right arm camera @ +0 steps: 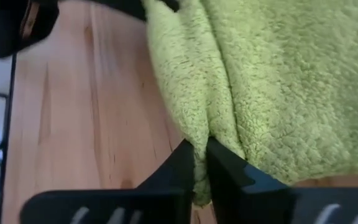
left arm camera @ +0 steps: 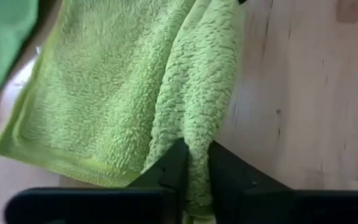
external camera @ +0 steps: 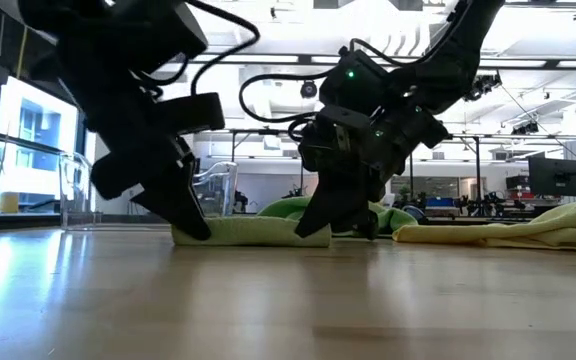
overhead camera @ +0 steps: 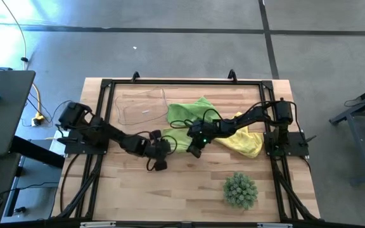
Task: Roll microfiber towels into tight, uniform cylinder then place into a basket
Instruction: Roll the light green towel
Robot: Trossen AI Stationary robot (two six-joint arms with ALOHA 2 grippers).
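Observation:
A lime green microfiber towel [overhead camera: 177,140] lies on the wood table between my two grippers, with a thick fold raised along its near side [external camera: 253,232]. My left gripper [overhead camera: 161,149] is shut on that fold at its left end and my right gripper [overhead camera: 194,144] on its right end. A second lime green towel [overhead camera: 192,113] lies crumpled behind it. To the right a yellow towel [overhead camera: 243,140] lies under my right arm. The clear basket [overhead camera: 141,107] stands at the far left. My left gripper pinches the left end of the raised fold [left arm camera: 194,134] between its two fingers, several layers thick. The fingers [left arm camera: 169,168] slant down from the table's left. The fold runs on away from them, and the towel's flat part lies on the table. My right gripper pinches the right end of the same fold [right arm camera: 197,127] between its two fingers. The fingers [right arm camera: 225,165] slant down from the table's right. The towel's spread part [right arm camera: 291,81] lies flat on the table beside the fold.
A spiky green ball-shaped plant [overhead camera: 241,190] stands near the front right. The black frame rails [overhead camera: 100,114] run along the table's left, right and far sides. Bare wood [overhead camera: 170,190] lies in front of the grippers.

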